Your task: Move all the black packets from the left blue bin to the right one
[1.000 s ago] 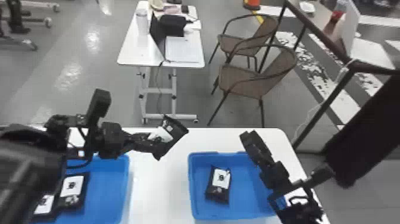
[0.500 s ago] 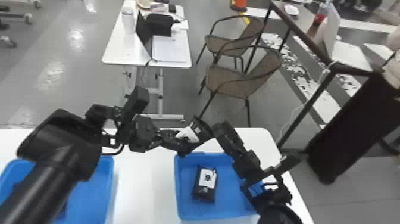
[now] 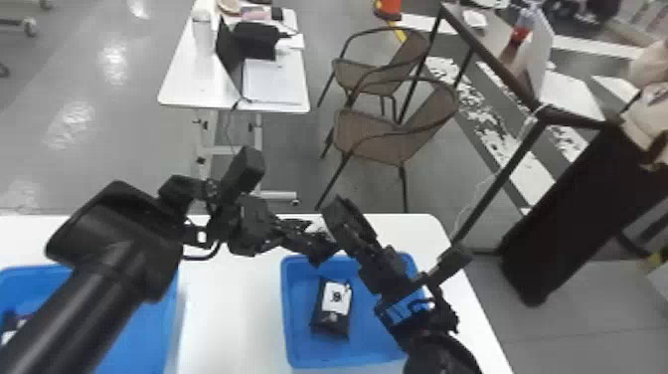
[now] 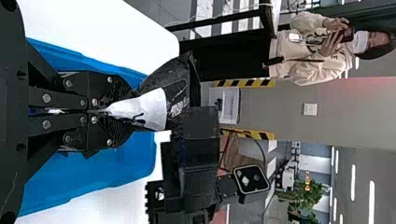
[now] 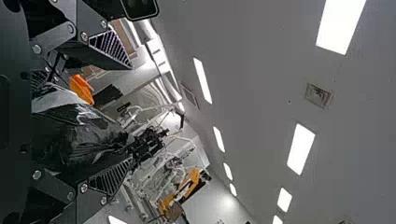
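Note:
Above the far edge of the right blue bin (image 3: 296,338), my left gripper (image 3: 304,237) holds a black packet (image 3: 318,227) with a white label. The left wrist view has its gripper (image 4: 99,111) closed on one end of that packet (image 4: 173,93). My right gripper (image 3: 346,219) meets it from the right; in the right wrist view this gripper (image 5: 130,115) is open, with the packet (image 5: 77,135) between its spread fingers. One labelled packet (image 3: 330,322) lies in the right bin. Part of another (image 3: 14,322) shows in the left blue bin (image 3: 144,343), partly behind the left arm.
Both bins stand on a white table (image 3: 226,318). Beyond its far edge are a smaller white table (image 3: 181,92), brown chairs (image 3: 373,137) and a dark-framed desk (image 3: 502,184).
The head view has shifted. My left gripper has carried its packet rightward over the right bin, while my right gripper has come leftward, its fingers now around the packet.

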Controlling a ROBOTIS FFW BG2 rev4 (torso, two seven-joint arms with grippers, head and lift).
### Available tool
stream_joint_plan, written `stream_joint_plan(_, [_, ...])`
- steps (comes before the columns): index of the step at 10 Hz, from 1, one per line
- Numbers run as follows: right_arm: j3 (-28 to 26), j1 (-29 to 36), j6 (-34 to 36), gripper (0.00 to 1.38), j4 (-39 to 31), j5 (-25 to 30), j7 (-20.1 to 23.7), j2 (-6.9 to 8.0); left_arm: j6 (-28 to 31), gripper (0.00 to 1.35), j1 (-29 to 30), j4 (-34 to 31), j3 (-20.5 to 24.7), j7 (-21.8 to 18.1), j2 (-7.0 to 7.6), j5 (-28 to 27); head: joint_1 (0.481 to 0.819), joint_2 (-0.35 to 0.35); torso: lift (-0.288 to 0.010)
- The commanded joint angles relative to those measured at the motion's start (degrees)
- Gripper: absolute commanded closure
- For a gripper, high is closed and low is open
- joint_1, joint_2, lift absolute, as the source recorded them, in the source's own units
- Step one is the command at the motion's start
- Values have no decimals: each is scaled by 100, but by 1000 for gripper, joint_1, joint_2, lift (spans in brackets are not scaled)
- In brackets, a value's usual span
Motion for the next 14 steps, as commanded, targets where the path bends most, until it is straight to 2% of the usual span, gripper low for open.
stream_joint_plan(1, [136, -26, -1, 409, 66, -20, -45, 5, -2, 1139, -15, 25, -28, 9, -43, 61, 695, -245, 0])
stream_joint_plan(3, [127, -26, -27, 1024, 58, 68, -186, 5, 16, 1139, -6, 34, -81, 18, -25, 114, 695, -242, 0])
stream_joint_plan(5, [101, 18, -80, 1105, 75, -11, -291, 5, 25, 1139, 3, 25, -72, 18, -25, 140, 695, -244, 0])
stream_joint_plan(6, [101, 27, -194, 1220, 163, -178, -300, 5, 25, 1116, 29, 25, -19, 35, -17, 193, 695, -246, 0])
stream_joint_plan(7, [101, 44, -238, 1220, 207, -353, -300, 5, 95, 884, 73, 25, 25, 53, 1, 254, 695, -250, 0])
stream_joint_plan(8, [22, 71, -238, 1220, 286, -415, -317, 5, 201, 479, 152, 16, 157, 53, 10, 272, 695, -254, 0])
stream_joint_plan(9, [-137, 62, -238, 1220, 418, -397, -326, 5, 332, 170, 346, -151, 412, 53, 80, 281, 695, -257, 0])
stream_joint_plan(10, [-356, 36, -238, 1219, 673, -371, -317, 5, 728, 71, 697, -599, 807, 141, 238, 246, 695, -257, 0])
stream_joint_plan(12, [-752, 53, -238, 1217, 1270, -248, -326, 5, 1141, 127, 1321, -1258, 1458, 334, 713, 641, 695, -231, 0])
stream_joint_plan(13, [-866, 18, -238, 1214, 1596, -151, -326, 5, 1326, 127, 1655, -1680, 1818, 545, 941, 790, 695, -207, 0])
stream_joint_plan(14, [-963, -17, -247, 1154, 1868, -116, -326, 5, 1607, 33, 2051, -2199, 2152, 984, 1108, 922, 695, -172, 0])
